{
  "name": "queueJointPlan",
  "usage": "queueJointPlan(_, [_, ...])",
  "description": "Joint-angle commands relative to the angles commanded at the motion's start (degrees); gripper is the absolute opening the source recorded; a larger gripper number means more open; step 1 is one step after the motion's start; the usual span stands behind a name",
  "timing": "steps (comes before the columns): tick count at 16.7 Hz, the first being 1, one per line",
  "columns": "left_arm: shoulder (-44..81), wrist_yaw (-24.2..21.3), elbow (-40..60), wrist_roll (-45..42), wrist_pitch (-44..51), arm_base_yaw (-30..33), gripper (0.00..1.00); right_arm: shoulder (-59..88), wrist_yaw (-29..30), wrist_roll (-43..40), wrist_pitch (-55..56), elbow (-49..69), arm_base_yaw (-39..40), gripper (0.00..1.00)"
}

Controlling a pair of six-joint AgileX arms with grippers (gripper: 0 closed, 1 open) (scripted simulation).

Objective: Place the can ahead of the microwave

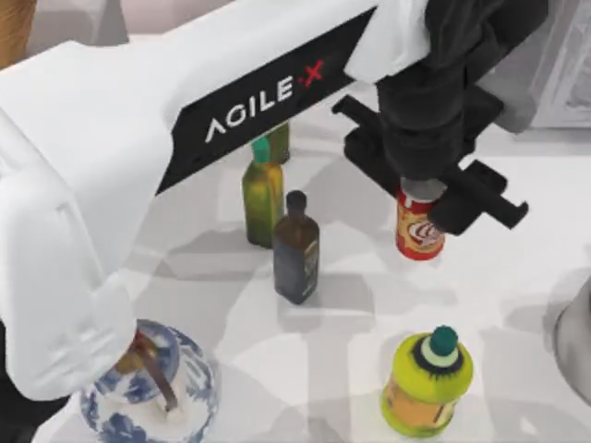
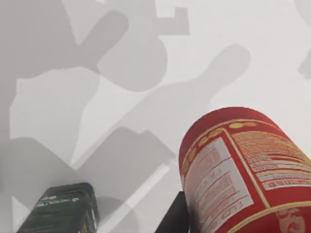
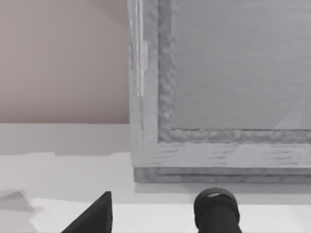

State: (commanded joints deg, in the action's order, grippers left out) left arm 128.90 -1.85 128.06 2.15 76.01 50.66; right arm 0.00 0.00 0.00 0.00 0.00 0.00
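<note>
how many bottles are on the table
3, perhaps more hidden under the left arm: a green bottle with a teal cap toward the back, a dark bottle just in front of it, and a fat yellow-green bottle near the front edge.

Red can (image 2: 243,170) close up, dark bottle (image 2: 63,211) beside, white table (image 2: 243,29)

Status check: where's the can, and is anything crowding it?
Left gripper over the can, fingers straddling its top. Microwave at the table's far right. Dark bottle stands left of the can, apart.

"AGILE·X" lettering on left arm (image 1: 268,97)
</note>
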Motion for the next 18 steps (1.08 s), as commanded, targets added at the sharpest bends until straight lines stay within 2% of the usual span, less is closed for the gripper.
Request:
queueJointPlan(4, [-16.6,-1.9,-12.8,-5.6,-0.9,-7.0,0.0,0.0,0.0,0.0,0.0,0.0,0.0,1.0])
queueJointPlan(7, [-28.7,-2.7,-26.1,-11.2,-0.7,-17.2,0.0,0.0,0.0,0.0,0.0,0.0,0.0,1.0])
queueJointPlan(13, [-44.3,-2.9,-52.7,-24.0,-1.8,-47.0,0.0,0.0,0.0,0.0,0.0,0.0,0.0,1.0])
queueJointPlan(18, [-45.9,-2.3,-64.5,-33.7,-9.2,-71.9,0.0,0.0,0.0,0.0,0.0,0.0,0.0,1.0])
